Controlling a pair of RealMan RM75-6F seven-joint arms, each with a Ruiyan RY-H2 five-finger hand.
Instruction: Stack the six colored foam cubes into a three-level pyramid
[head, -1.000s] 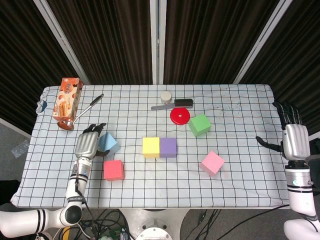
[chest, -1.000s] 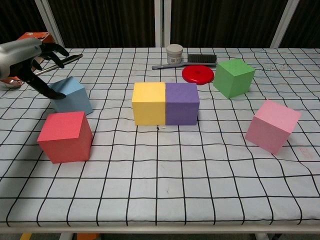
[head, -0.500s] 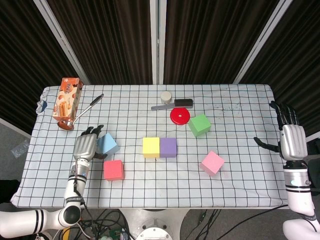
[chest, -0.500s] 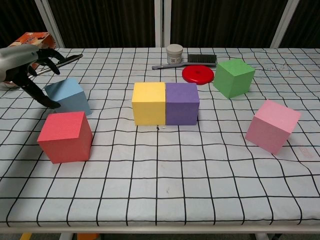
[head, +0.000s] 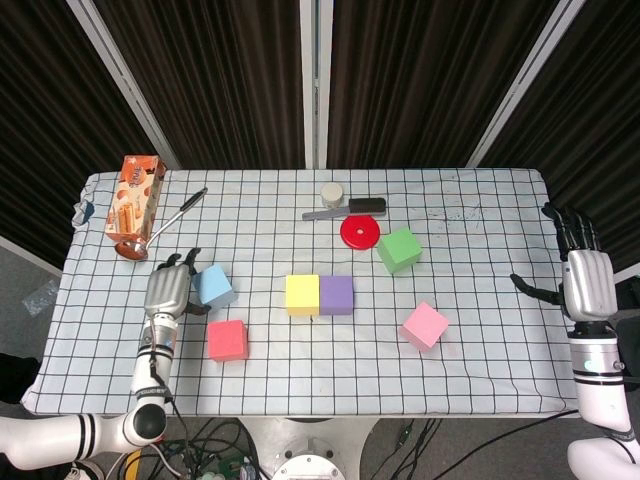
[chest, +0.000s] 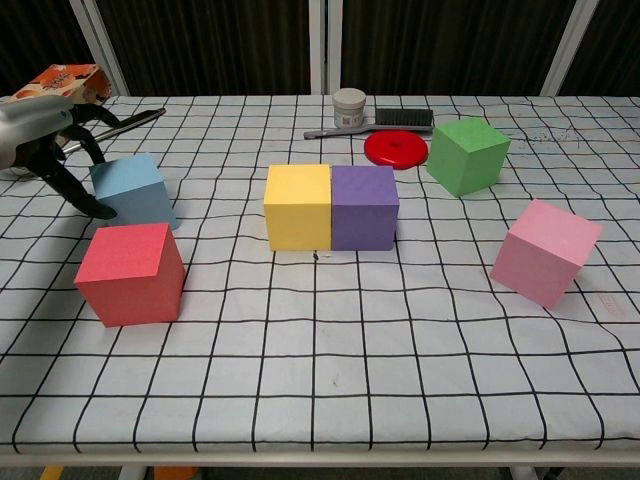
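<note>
At frame left, the left hand (chest: 45, 135) touched the blue cube (chest: 133, 190) with curled fingers; the right hand (head: 583, 275), far right, was open, holding nothing.

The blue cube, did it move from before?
Yes. The blue cube slid a little toward the table's left edge, further from the yellow cube, with the left hand against it.

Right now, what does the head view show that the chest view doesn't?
Only the head view shows the right hand, off the table's right edge, holding nothing, and the ladle's bowl. The chest view shows more of the cubes' front faces. Both show the left hand, all six cubes with yellow touching purple, and the red disc.
</note>
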